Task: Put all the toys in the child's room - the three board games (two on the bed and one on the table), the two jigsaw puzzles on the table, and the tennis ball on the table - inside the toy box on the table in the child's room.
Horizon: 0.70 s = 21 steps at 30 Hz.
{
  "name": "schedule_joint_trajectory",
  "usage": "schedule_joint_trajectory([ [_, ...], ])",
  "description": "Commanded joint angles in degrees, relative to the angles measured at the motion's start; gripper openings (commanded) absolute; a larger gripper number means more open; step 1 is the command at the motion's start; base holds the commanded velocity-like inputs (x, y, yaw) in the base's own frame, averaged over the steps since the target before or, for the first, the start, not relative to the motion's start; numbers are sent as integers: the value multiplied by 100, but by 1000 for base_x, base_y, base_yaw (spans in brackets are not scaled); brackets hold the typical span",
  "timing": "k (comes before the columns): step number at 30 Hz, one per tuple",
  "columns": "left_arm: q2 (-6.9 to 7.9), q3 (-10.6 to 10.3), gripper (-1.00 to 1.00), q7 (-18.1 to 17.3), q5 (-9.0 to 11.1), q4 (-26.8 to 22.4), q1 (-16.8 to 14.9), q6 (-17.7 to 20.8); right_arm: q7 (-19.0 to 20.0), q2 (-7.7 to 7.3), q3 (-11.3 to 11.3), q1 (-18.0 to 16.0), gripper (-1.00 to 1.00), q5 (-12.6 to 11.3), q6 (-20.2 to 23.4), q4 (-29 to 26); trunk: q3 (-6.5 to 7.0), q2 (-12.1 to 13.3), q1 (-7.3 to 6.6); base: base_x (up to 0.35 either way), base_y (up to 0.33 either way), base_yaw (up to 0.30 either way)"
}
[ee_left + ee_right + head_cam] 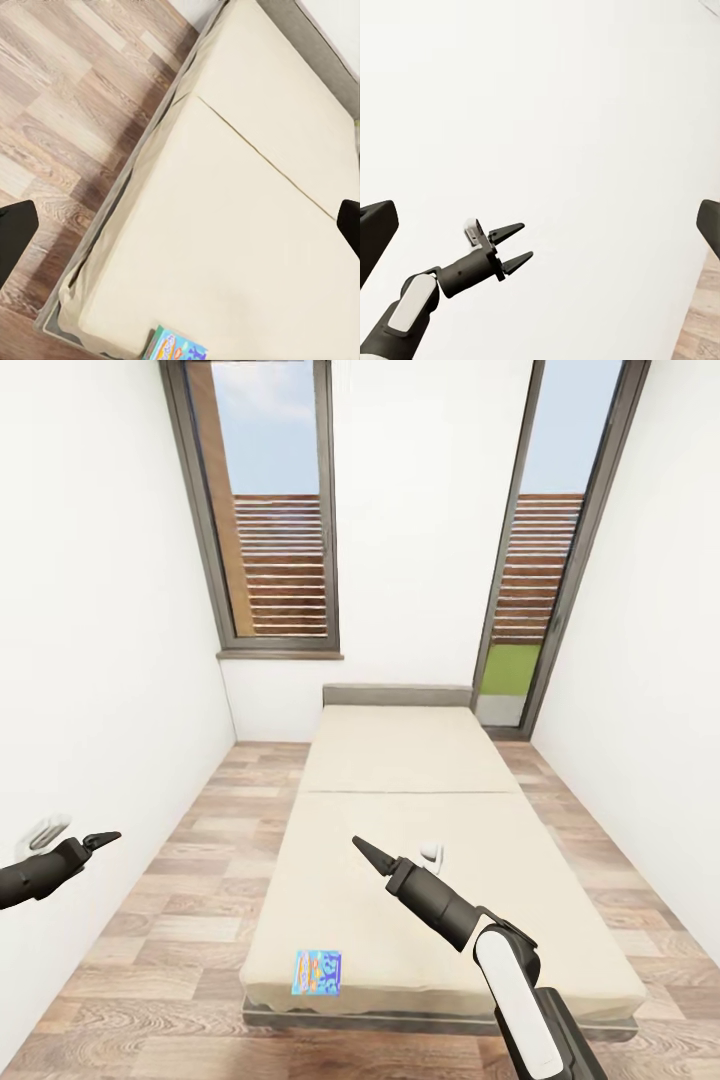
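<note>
A blue board game (317, 972) with bright printed art lies flat on the beige bed (400, 770), at its near left corner; the left wrist view also shows this board game (176, 346) at the mattress edge. My right gripper (364, 847) hovers open above the middle of the bed, well beyond the box. My left gripper (108, 837) hangs open and empty over the floor left of the bed, and this left gripper (525, 241) is seen against the white wall. The table, toy box, jigsaw puzzles and tennis ball are out of view.
A low grey headboard (397, 695) closes the bed's far end. Wood-plank floor (200, 840) runs along both sides of the bed. White walls stand close on the left and right. Tall windows (265, 510) with brown slats outside stand in the far wall.
</note>
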Motion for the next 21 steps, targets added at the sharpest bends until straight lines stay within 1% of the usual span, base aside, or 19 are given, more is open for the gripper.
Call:
schedule_joint_trajectory([
  [1,-1,10,100,-6,19,-1,-8,44,-4,3,-6,-5,100,-41,41,0,-3,-12,4,0,0,0],
  [21,-1,9,100,-6,19,-1,-8,47,-11,5,-6,-5,100,-41,35,6,186,-12,4,0,0,0],
])
